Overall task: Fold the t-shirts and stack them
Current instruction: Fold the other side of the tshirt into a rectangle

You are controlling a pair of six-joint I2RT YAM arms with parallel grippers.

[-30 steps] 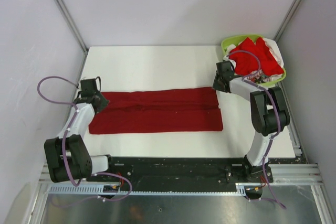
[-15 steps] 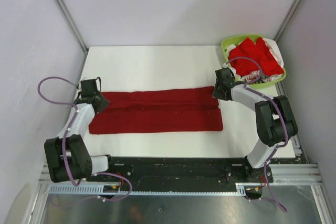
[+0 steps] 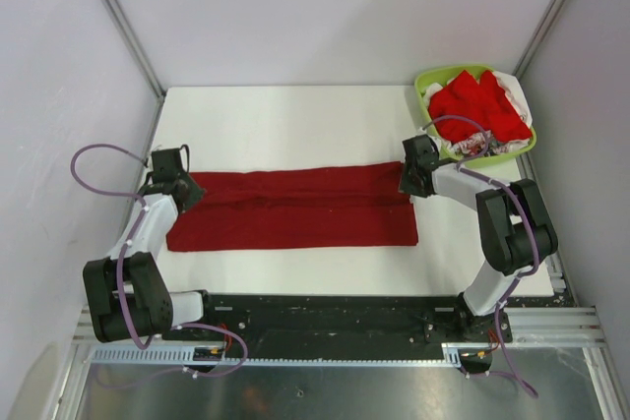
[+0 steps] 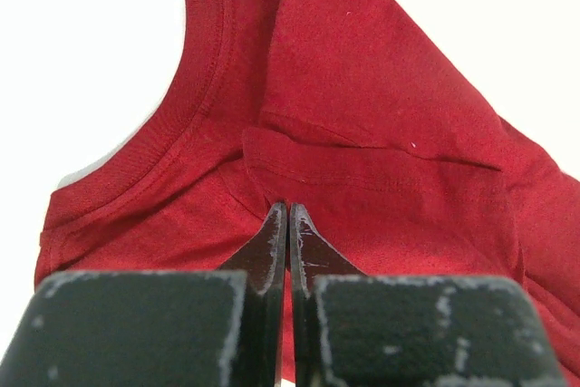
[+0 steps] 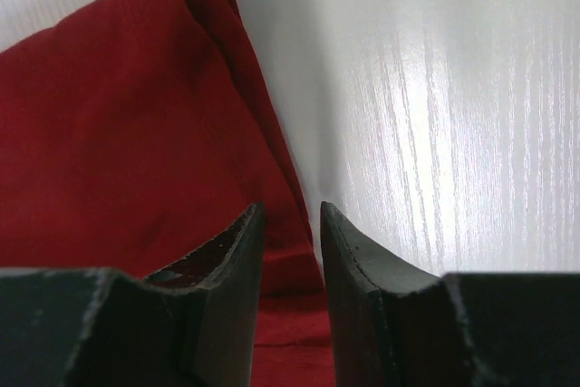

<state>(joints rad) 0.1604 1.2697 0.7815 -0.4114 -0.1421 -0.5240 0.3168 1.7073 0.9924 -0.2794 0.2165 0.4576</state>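
Left claw: the left gripper [image 4: 288, 213] has its jaws pressed tight together, the tips hovering empty above the cloth by the collar.
Right claw: the right gripper [image 5: 290, 224] stands part open, holding nothing; its jaws straddle the shirt's hem (cloth under the left finger, bare table under the right).
Shirt: the plain dark crimson cotton t-shirt [image 3: 295, 209] lies folded into a long band, stretched flat between the two claws.
Table: the white wood-grain table [image 3: 285, 125] spreads beyond both claws.
Basket: the lime-green plastic basket [image 3: 425, 81] sits just behind the right claw, heaped with brighter red t-shirts [image 3: 477, 105] over white fabric.
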